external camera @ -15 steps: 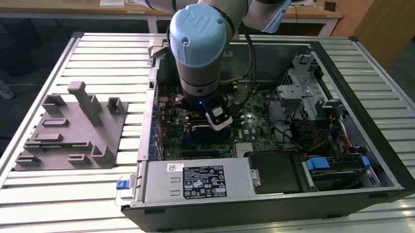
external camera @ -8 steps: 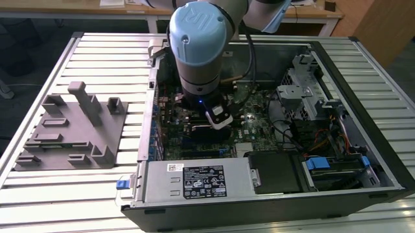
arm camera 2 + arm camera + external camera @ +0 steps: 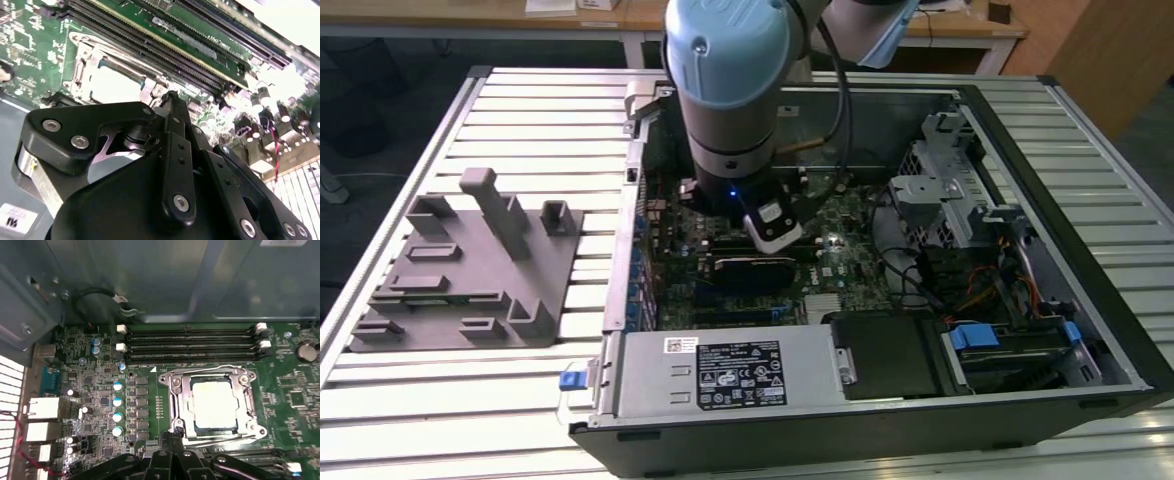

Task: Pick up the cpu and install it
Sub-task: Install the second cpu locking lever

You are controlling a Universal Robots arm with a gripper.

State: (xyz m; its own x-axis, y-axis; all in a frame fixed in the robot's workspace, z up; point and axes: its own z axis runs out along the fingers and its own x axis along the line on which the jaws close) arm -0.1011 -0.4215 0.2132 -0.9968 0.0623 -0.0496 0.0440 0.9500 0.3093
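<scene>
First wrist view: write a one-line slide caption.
Gripper beside the socket, cpu seated inside.

The motherboard [image 3: 100, 385] is deep green, dotted with silver-topped capacitors [image 3: 117, 401] ringed in pale blue. The cpu [image 3: 215, 401] shows a pale, near-white silver top inside a bright metal socket frame [image 3: 176, 405]. Black memory slots [image 3: 190, 342] carry white end clips. The gripper [image 3: 170, 100] is matte black — silver screw heads along its links. Outside the dark case sits a grey fixture block [image 3: 460, 275] on pale, ribbed tabletop slats [image 3: 400, 400].
</scene>
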